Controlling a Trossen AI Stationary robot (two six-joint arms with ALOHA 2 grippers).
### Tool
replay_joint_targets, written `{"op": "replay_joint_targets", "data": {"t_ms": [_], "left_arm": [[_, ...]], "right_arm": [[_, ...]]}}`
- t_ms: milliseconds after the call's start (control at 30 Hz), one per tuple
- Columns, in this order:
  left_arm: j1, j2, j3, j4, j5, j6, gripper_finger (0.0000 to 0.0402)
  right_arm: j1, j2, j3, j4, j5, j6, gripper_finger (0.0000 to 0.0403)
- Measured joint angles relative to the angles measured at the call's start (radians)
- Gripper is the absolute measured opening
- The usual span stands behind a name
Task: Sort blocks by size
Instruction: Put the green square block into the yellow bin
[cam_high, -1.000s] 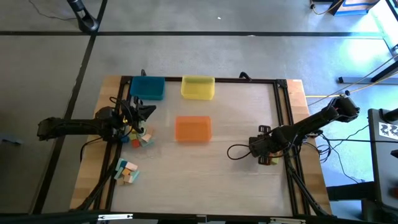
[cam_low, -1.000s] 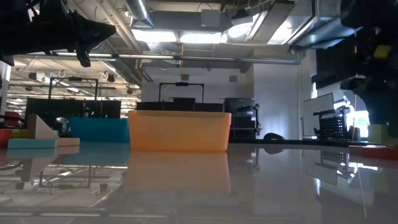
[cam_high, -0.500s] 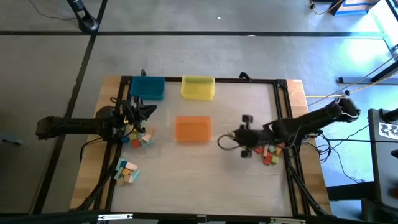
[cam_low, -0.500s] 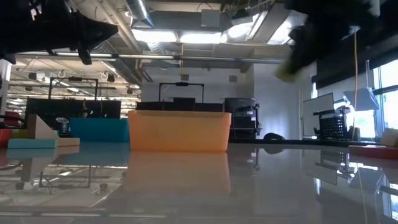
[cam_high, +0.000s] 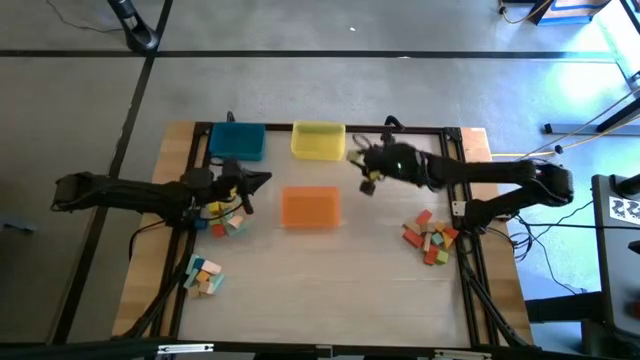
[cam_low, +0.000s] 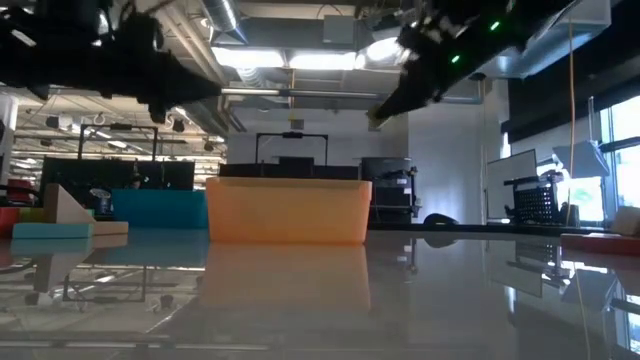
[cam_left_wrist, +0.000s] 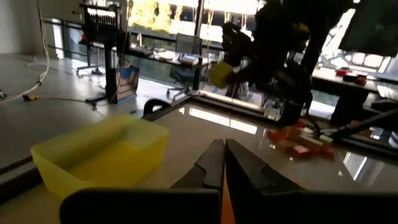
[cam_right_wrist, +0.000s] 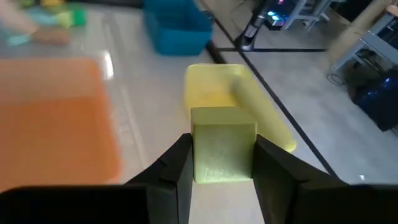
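Observation:
My right gripper (cam_high: 366, 176) is shut on a yellow block (cam_right_wrist: 222, 151), raised above the table just right of the yellow tray (cam_high: 318, 140). It also shows in the low view (cam_low: 380, 115) and in the left wrist view (cam_left_wrist: 221, 73). My left gripper (cam_high: 258, 181) is shut and empty, held above the table between the blue tray (cam_high: 237, 140) and the orange tray (cam_high: 310, 207). Piles of blocks lie at the left (cam_high: 222, 218), the near left (cam_high: 203, 275) and the right (cam_high: 430, 238). My right gripper pinches the yellow block by two opposite sides (cam_right_wrist: 194, 155) between its two fingers. The fingers come slanting from the table's right, pointing toward the yellow tray. The block is lifted clear of the table, its upper face showing between the fingers.
The orange tray (cam_low: 288, 210) stands mid-table, the blue tray (cam_right_wrist: 180, 28) and yellow tray (cam_left_wrist: 99, 149) at the far edge. A black frame (cam_high: 455, 200) rims the wooden table. Bare tabletop lies near and right of the orange tray.
My right gripper has risen from the right pile of blocks with the yellow block and swung toward the table's far left, up to the yellow tray. My left gripper has gone a little toward the table's right.

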Motion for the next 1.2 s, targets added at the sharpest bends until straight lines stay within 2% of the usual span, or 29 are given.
{"op": "replay_joint_targets", "data": {"t_ms": [133, 400, 633, 800, 1200], "left_arm": [[0.0, 0.084, 0.0, 0.039, 0.0, -0.031, 0.0003], [0.0, 0.177, 0.0, 0.059, 0.0, -0.05, 0.0003], [0.001, 0.25, 0.001, 0.122, 0.0, -0.025, 0.0003], [0.001, 0.311, 0.002, 0.157, 0.0, -0.029, 0.0003], [0.0, 0.409, 0.002, 0.189, 0.0, -0.046, 0.0003]], "right_arm": [[-0.112, 0.101, 0.0, 0.148, -0.076, 0.002, 0.0128], [-0.252, 0.299, 0.012, 0.391, -0.174, 0.035, 0.0128], [-0.317, 0.439, 0.115, 0.387, -0.276, 0.083, 0.0128], [-0.32, 0.506, 0.181, 0.317, -0.285, 0.083, 0.0129], [-0.319, 0.521, 0.211, 0.26, -0.291, 0.083, 0.0132]]}}
